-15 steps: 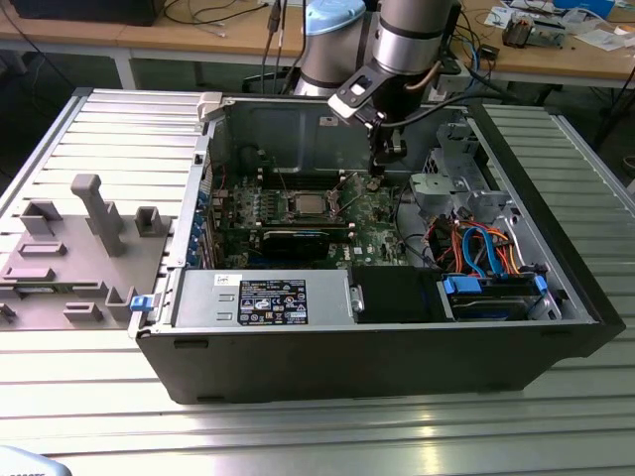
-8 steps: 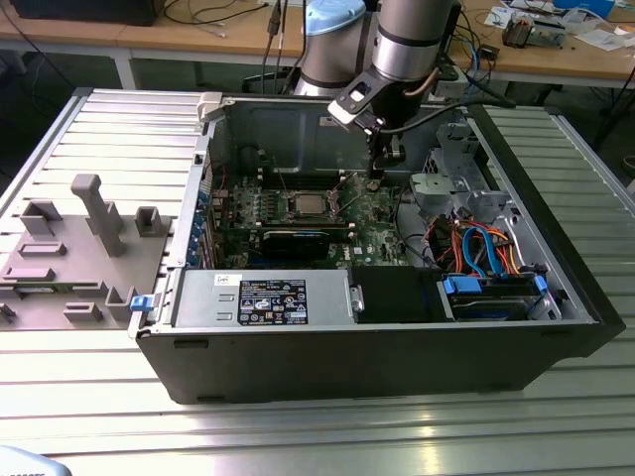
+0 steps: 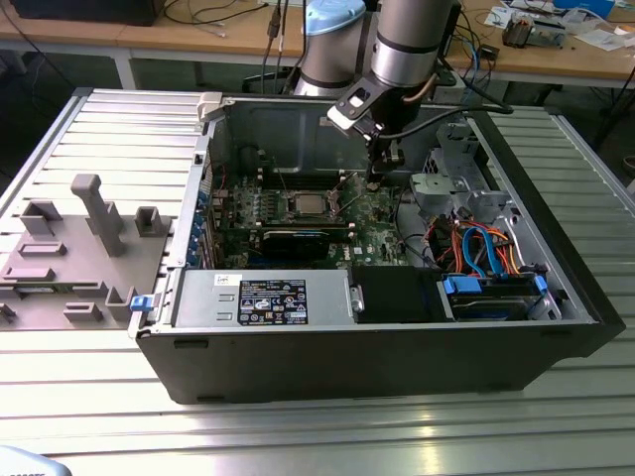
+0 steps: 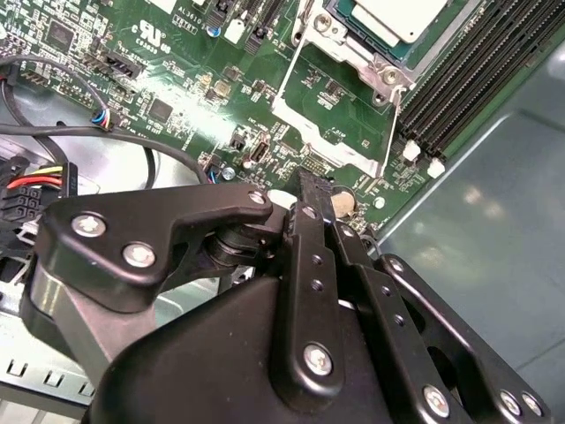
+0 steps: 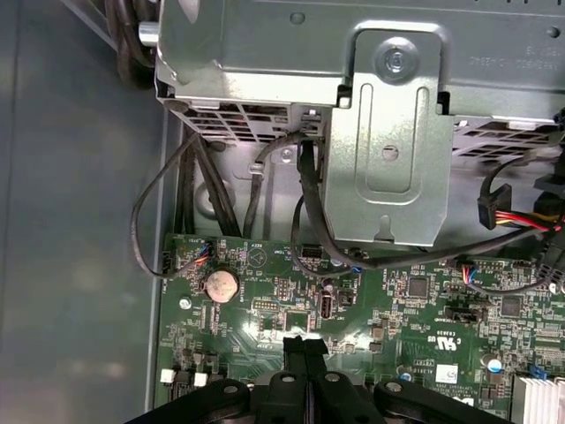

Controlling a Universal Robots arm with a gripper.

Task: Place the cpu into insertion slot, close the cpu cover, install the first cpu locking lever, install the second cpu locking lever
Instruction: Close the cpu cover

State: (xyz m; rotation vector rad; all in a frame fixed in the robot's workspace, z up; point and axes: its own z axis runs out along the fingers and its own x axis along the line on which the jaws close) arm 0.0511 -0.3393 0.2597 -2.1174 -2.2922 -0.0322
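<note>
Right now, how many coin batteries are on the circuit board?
1. The coin battery sits near a corner of the circuit board, close to the gripper. The gripper covers part of the board, so more could be hidden.

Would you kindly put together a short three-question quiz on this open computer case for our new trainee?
1. True or false: the cpu already lies in the insertion slot.
2. Choose one. The jaws of the gripper are: A) spread wide open; B) shut, with nothing between them; C) shut on the chip.
3. Fill in the blank: in the exterior view, the gripper hangs over the board to the exterior view's ____ of the cpu.

Key: 1 true; 2 B; 3 right.
</note>
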